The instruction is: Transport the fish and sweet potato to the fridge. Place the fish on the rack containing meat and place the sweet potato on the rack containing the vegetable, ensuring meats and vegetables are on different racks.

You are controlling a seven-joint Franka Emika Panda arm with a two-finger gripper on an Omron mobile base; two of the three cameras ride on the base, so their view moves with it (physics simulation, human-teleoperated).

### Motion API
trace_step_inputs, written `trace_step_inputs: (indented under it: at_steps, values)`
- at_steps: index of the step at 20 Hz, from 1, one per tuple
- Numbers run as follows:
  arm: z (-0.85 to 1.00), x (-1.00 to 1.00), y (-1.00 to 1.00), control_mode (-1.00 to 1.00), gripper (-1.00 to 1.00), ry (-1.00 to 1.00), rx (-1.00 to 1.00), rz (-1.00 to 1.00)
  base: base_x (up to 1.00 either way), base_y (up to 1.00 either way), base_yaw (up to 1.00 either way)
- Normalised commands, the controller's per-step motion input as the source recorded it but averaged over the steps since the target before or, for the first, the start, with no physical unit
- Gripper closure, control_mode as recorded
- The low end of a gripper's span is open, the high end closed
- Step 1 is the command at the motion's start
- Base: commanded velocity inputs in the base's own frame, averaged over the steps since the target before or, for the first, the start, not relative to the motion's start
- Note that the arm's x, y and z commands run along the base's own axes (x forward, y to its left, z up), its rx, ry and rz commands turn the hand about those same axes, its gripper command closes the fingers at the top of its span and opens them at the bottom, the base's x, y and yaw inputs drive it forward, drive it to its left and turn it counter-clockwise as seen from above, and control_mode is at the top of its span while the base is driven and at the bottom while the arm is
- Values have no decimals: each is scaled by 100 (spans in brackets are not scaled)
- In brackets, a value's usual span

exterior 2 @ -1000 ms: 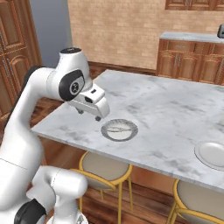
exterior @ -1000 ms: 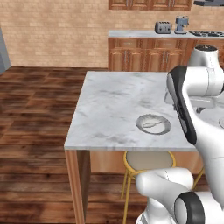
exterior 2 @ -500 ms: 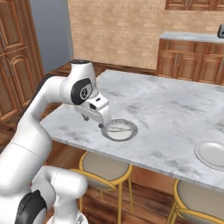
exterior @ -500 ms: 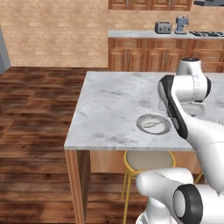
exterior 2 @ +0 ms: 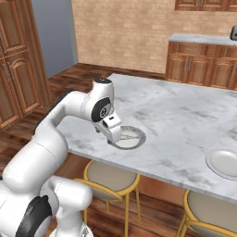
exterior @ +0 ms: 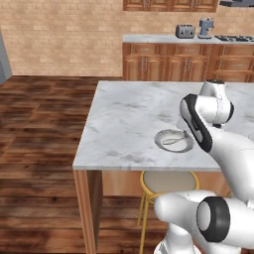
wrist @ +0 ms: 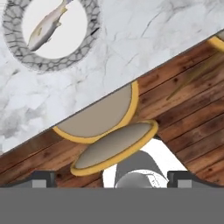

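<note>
The fish (wrist: 46, 26), slender and silvery-grey, lies on a round plate with a grey patterned rim (wrist: 87, 43) on the marble island; the same fish (exterior: 172, 141) shows in the left base view. My gripper (exterior 2: 111, 140) hangs short of the plate, still well above counter height. In the hand view its fingertips (wrist: 41, 178) stand far apart with nothing between them, so my gripper (wrist: 111, 179) is open. The sweet potato is out of view. A tall grey fridge (exterior 2: 53, 32) stands shut beyond the island, so its racks, the meat and the vegetable are hidden.
A second, plain white plate (exterior 2: 224, 163) sits on the island to the right. Yellow-rimmed stools (exterior 2: 109, 178) stand under the island's (exterior: 129, 114) front edge. Wooden cabinets with a toaster (exterior: 184, 31) line the back wall.
The arm has folded down and my hand has moved toward the plate's near edge. The fish and plate have not moved.
</note>
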Motion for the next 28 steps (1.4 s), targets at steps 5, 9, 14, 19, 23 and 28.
trace_step_inputs:
  at_steps: [5, 9, 14, 19, 23, 28]
  values:
    - [-29, 64, -8, -100, -100, 0, 0, -18, 0, 0, 0]
    - [-25, 66, -7, -100, -100, 2, 0, -16, 0, 0, 0]
    - [-27, 62, -16, -100, -100, 10, 0, -6, 0, 0, 0]
    - [-37, 65, -17, -100, -100, 8, 0, -1, 0, 0, 0]
    - [-36, 60, -5, -100, -100, 4, 1, 0, 0, 0, 0]
    - [-44, 47, 0, -100, -100, 5, 3, 0, 0, 0, 0]
